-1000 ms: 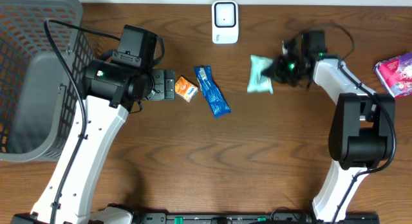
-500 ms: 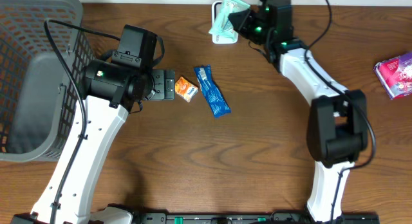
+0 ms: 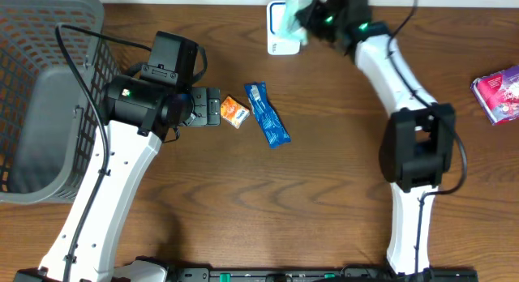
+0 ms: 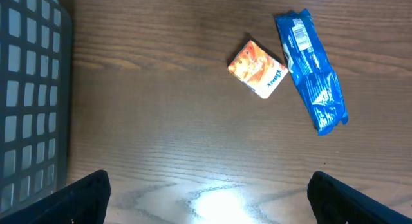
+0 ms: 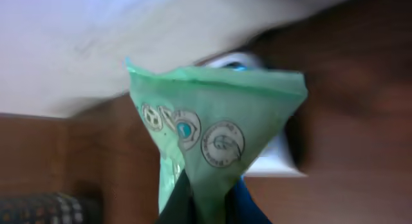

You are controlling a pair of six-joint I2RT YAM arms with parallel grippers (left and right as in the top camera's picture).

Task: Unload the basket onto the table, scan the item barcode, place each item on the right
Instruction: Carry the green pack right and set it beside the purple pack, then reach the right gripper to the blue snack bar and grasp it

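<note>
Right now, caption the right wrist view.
Right gripper holding a pale green plastic packet in front of the white box-shaped scanner.

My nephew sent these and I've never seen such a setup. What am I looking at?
Two robot arms stand at a wooden table. One picture looks down from above; the other two come from a camera on each wrist. The right gripper is shut on a green packet, holding it over a white scanner at the far edge. The left gripper is open and empty, near an orange packet and a blue packet. A grey basket sits by the left arm, a pink packet at the right edge.
</note>
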